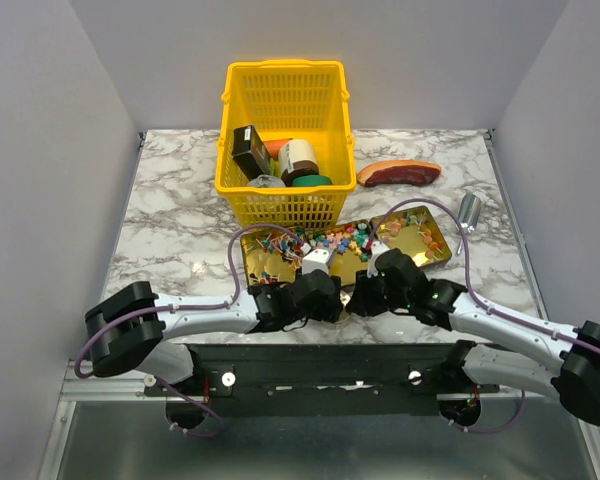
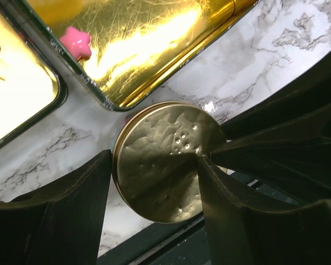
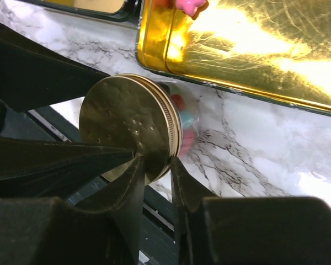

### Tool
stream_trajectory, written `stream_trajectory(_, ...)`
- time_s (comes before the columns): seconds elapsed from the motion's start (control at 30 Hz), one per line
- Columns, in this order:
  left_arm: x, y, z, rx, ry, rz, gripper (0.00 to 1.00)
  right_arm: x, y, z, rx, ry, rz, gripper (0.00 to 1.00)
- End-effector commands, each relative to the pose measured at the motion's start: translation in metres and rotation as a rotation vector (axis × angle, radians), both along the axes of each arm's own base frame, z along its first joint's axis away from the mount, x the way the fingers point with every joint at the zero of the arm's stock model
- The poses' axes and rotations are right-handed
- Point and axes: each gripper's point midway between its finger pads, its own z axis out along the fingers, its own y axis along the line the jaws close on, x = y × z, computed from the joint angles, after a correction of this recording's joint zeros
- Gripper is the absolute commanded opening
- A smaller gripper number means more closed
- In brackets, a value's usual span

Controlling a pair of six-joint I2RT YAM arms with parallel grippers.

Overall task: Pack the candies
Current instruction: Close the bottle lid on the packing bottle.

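Note:
A small clear jar with a gold lid stands upright on the marble near the table's front edge. Candies show inside it under the lid. My right gripper is shut on the lid's rim, one finger on its face, one behind the rim. My left gripper is open, one finger beside the lid's edge and the other over its face. In the top view both grippers meet and hide the jar. Many loose candies lie in the gold tins. A pink star candy lies in one.
A yellow basket with packages and cans stands at the back. A reddish fake meat slab and a silver can lie at the right. A second gold tin half lies right of the candies. The table's front rail is just below the jar.

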Motion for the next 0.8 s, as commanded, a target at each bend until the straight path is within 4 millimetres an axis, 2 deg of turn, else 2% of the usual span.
stream_trajectory(0.0, -0.010, -0.006, -0.029, 0.048, 0.039, -0.062, 0.66, 0.004, -0.040, -0.028, -0.171, -0.004, -0.143, 0.27)
stream_trajectory(0.1, -0.007, -0.014, -0.029, 0.027, 0.035, -0.053, 0.66, 0.004, -0.050, -0.020, -0.165, -0.011, -0.212, 0.25)
stream_trajectory(0.23, 0.000, -0.026, -0.017, -0.023, -0.009, -0.050, 0.67, 0.006, -0.056, 0.006, -0.101, -0.060, -0.263, 0.34)
stream_trajectory(0.27, 0.003, -0.027, -0.014, -0.028, -0.022, -0.045, 0.68, 0.010, -0.060, 0.020, -0.073, -0.104, -0.287, 0.35)
stream_trajectory(0.33, 0.010, -0.031, -0.003, -0.035, -0.059, -0.038, 0.69, 0.010, -0.069, 0.030, -0.079, -0.126, -0.317, 0.38)
stream_trajectory(0.4, 0.015, -0.033, 0.005, -0.030, -0.089, -0.039, 0.71, 0.016, -0.077, 0.058, -0.047, -0.184, -0.368, 0.39)
stream_trajectory(0.43, 0.019, -0.035, 0.016, -0.035, -0.108, -0.035, 0.76, 0.014, -0.085, 0.064, -0.062, -0.189, -0.382, 0.41)
stream_trajectory(0.5, 0.026, -0.034, 0.028, -0.033, -0.145, -0.010, 0.81, 0.019, -0.094, 0.091, -0.047, -0.248, -0.425, 0.43)
stream_trajectory(0.57, 0.034, -0.025, 0.042, 0.006, -0.195, 0.009, 0.90, 0.021, -0.109, 0.100, -0.085, -0.278, -0.474, 0.46)
stream_trajectory(0.6, 0.037, -0.021, 0.049, 0.017, -0.217, 0.020, 0.95, 0.023, -0.112, 0.112, -0.073, -0.296, -0.498, 0.46)
stream_trajectory(0.63, 0.039, -0.015, 0.058, 0.024, -0.237, 0.028, 0.99, 0.023, -0.116, 0.116, -0.076, -0.305, -0.512, 0.53)
stream_trajectory(0.7, 0.044, -0.006, 0.069, 0.043, -0.293, 0.033, 0.99, 0.026, -0.120, 0.125, -0.087, -0.339, -0.512, 0.85)
stream_trajectory(0.73, 0.047, -0.001, 0.084, 0.020, -0.323, 0.056, 0.99, 0.027, -0.120, 0.126, -0.094, -0.345, -0.511, 1.00)
stream_trajectory(0.77, 0.049, 0.006, 0.084, 0.021, -0.333, 0.080, 0.99, 0.027, -0.120, 0.128, -0.094, -0.351, -0.505, 1.00)
